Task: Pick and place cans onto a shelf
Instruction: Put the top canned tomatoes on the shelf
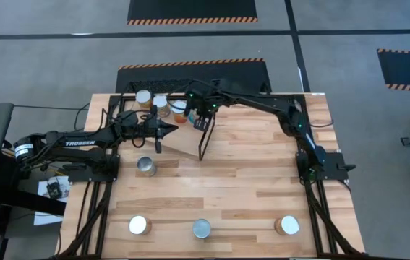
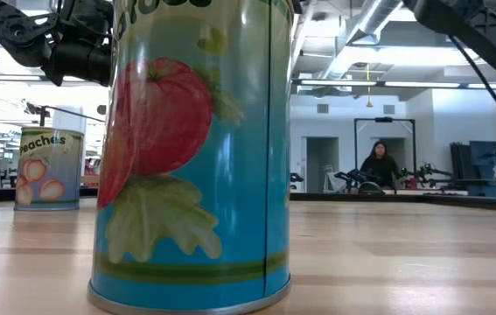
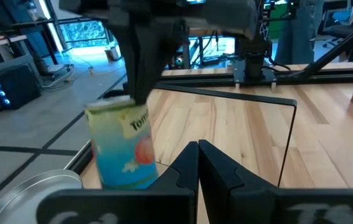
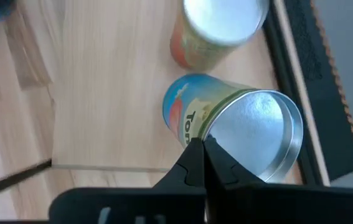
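A blue-and-green tomato can (image 4: 192,115) stands upright on the shelf's light board (image 1: 183,143), which has a black frame (image 1: 205,137) at one end. My right gripper (image 4: 202,148) is shut at this can's silver top; in the high view (image 1: 202,119) the gripper mostly hides it. Three more cans (image 1: 144,97) (image 1: 161,106) (image 1: 179,110) stand on the board's far part. My left gripper (image 1: 165,131), also in its wrist view (image 3: 198,155), is shut and empty, just left of the board's middle. My right gripper's shut fingertips (image 4: 195,152) meet the top rim (image 4: 216,127) of the tomato can. The fingers come from above, pointing down, as the left wrist view (image 3: 140,93) also shows. The can stands upright on the board. Whether the fingers press on it, I cannot tell.
A lone can (image 1: 145,167) stands on the table near the left arm. Three cans (image 1: 139,225) (image 1: 202,229) (image 1: 287,225) stand in a row by the near edge; the middle one fills the low view (image 2: 191,157). A person (image 2: 379,162) sits far behind.
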Robot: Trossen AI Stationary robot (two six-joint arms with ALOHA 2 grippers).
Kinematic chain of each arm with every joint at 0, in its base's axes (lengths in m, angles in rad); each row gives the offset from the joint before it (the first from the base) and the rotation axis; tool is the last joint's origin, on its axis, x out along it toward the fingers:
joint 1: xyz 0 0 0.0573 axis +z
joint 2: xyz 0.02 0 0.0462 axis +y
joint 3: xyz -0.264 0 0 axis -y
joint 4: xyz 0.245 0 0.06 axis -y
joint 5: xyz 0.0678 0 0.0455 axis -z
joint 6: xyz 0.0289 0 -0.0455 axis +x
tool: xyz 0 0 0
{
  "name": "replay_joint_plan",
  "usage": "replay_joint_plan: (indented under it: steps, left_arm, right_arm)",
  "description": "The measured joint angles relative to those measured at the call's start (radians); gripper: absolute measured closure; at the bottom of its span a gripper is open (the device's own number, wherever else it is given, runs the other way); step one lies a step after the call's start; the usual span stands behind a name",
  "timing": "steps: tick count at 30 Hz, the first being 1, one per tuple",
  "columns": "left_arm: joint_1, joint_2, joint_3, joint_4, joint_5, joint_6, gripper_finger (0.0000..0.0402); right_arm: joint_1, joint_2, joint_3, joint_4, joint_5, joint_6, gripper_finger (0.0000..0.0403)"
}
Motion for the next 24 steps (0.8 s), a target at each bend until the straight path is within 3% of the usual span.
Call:
replay_joint_plan:
  steps: [24]
  left_arm:
    - [0.001, 0.000, 0.000, -0.003, -0.003, -0.005, 0.0401]
  right_arm:
    - [0.020, 0.038, 0.000, 0.004, 0.007, -0.050, 0.0393]
